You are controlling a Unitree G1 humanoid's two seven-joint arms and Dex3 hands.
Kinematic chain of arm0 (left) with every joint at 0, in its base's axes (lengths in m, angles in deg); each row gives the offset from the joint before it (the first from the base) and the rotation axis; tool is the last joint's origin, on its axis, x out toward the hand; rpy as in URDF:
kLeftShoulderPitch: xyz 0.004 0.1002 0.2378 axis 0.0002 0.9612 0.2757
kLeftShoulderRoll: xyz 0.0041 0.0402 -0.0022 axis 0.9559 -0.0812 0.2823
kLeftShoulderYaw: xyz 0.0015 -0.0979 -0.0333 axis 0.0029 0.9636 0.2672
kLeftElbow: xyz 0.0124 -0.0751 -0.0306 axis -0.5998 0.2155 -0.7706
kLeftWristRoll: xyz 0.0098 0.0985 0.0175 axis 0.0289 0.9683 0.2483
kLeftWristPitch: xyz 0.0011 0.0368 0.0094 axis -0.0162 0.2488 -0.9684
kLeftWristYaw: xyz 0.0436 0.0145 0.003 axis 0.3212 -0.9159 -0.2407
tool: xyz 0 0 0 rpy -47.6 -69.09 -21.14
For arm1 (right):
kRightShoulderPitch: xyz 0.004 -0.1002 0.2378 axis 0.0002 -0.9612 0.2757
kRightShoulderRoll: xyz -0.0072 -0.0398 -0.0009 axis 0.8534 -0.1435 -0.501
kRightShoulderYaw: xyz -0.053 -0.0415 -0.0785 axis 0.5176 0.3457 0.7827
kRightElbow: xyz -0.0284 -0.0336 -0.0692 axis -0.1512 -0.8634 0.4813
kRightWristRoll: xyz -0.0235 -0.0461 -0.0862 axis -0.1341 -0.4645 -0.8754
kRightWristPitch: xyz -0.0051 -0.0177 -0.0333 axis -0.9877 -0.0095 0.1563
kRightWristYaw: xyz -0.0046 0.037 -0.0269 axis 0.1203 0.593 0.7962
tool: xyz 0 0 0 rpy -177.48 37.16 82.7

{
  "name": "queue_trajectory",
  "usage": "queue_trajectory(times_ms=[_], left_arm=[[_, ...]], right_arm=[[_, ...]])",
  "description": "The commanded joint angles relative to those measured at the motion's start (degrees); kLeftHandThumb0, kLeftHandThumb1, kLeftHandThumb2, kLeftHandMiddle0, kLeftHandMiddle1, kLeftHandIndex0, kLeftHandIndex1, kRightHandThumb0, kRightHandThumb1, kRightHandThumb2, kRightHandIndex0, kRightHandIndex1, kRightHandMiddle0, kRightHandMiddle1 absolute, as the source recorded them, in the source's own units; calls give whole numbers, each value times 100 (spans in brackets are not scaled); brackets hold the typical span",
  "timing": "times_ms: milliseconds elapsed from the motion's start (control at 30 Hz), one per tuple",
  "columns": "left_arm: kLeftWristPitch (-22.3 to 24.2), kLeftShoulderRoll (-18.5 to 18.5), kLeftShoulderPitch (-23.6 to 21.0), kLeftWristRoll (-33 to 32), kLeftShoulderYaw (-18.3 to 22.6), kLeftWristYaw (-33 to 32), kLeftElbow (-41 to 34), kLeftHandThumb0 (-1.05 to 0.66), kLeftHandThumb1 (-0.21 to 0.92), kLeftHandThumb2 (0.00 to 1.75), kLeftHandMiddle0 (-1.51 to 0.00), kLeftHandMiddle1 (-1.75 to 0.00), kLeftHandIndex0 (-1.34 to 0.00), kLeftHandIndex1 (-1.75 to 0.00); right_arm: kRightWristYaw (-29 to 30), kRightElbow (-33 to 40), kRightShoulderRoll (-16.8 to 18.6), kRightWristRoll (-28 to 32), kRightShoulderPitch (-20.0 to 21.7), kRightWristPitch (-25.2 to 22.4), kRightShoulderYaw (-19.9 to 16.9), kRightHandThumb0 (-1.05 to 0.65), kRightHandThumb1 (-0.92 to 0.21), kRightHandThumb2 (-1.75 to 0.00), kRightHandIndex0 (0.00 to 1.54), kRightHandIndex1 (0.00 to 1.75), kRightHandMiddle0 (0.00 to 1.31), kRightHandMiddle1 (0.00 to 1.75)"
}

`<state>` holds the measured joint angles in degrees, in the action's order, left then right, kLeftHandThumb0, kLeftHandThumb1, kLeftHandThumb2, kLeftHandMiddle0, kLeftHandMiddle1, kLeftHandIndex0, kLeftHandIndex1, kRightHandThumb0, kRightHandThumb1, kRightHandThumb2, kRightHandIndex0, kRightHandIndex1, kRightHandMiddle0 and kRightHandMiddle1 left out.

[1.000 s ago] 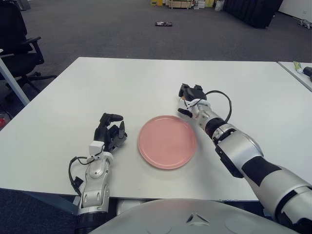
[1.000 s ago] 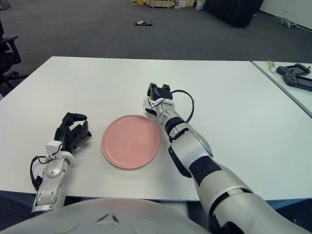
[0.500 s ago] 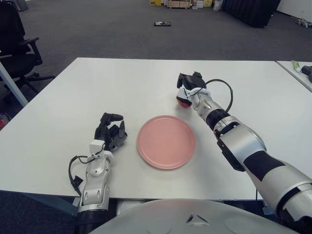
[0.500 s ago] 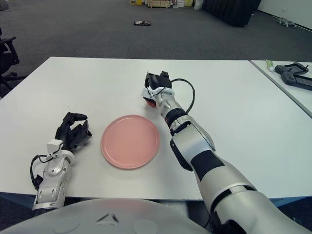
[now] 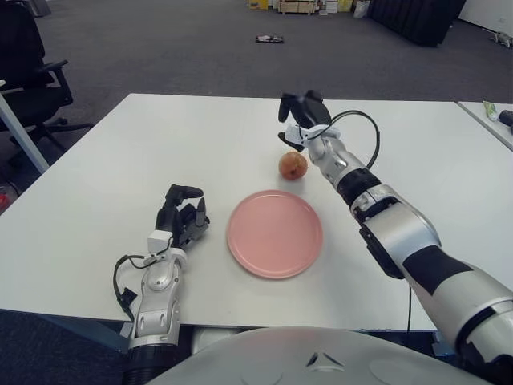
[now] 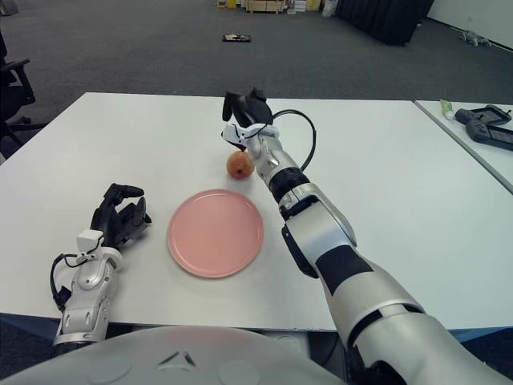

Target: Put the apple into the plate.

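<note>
A red-and-yellow apple (image 5: 293, 165) sits on the white table (image 5: 104, 172) beside a plain pink plate (image 5: 275, 233), while both the right hand (image 5: 300, 115) and left hand (image 5: 181, 216) show black fingers on silver-white arms with black joints and black cables, above dark grey carpet (image 5: 160, 48).

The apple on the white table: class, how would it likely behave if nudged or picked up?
The apple is round and sits free on the table, so it would probably roll. It looks firm and smooth, so the right hand above it might slip.
</note>
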<state>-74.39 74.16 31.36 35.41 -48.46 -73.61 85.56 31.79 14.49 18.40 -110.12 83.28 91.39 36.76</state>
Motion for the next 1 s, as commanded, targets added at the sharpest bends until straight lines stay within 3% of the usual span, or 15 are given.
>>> queue_trajectory(times_ms=[0,200,367,633,733,800,900,933,967], left_arm=[[-56,11,-123,-13,-3,13,43,-37,73,80,-81,-175,-31,-175],[-47,-10,-138,-9,-7,-9,52,-37,73,80,-81,-175,-31,-175],[-5,1,-152,35,-16,-28,83,-37,73,80,-80,-175,-31,-175],[-20,-19,-140,60,-22,-67,70,-37,74,79,-80,-175,-30,-175],[-66,-24,-136,59,-23,-73,77,-37,74,79,-80,-175,-30,-175],[-86,-14,-129,53,-22,-59,86,-37,74,78,-79,-175,-30,-175],[-95,5,-124,47,-18,-38,105,-37,74,78,-79,-175,-30,-175],[-85,8,-126,46,-18,-36,107,-37,74,78,-79,-175,-30,-175],[-78,10,-127,46,-18,-34,108,-37,74,78,-79,-175,-30,-175]], right_arm=[[-175,985,-208,94,-610,117,-68,0,0,-168,85,174,61,175],[-493,1881,-298,107,-1034,17,-110,0,-1,-167,85,173,60,175],[-532,1909,-335,157,-1122,85,-222,0,-1,-167,85,173,60,175],[-36,138,-503,136,-596,830,-313,-1,1,-168,87,174,63,171],[-105,-85,-551,41,-490,692,-240,-1,-14,-149,76,175,54,165],[-293,-93,-602,-8,-483,490,-183,-1,-44,-114,52,175,37,164],[-642,-103,-704,-83,-487,153,-94,-44,-45,-94,17,141,12,114],[-770,-105,-735,-115,-475,43,-53,-48,-46,-92,14,135,10,108],[-864,-95,-755,-136,-469,-42,-24,-57,-48,-87,9,116,6,89]])
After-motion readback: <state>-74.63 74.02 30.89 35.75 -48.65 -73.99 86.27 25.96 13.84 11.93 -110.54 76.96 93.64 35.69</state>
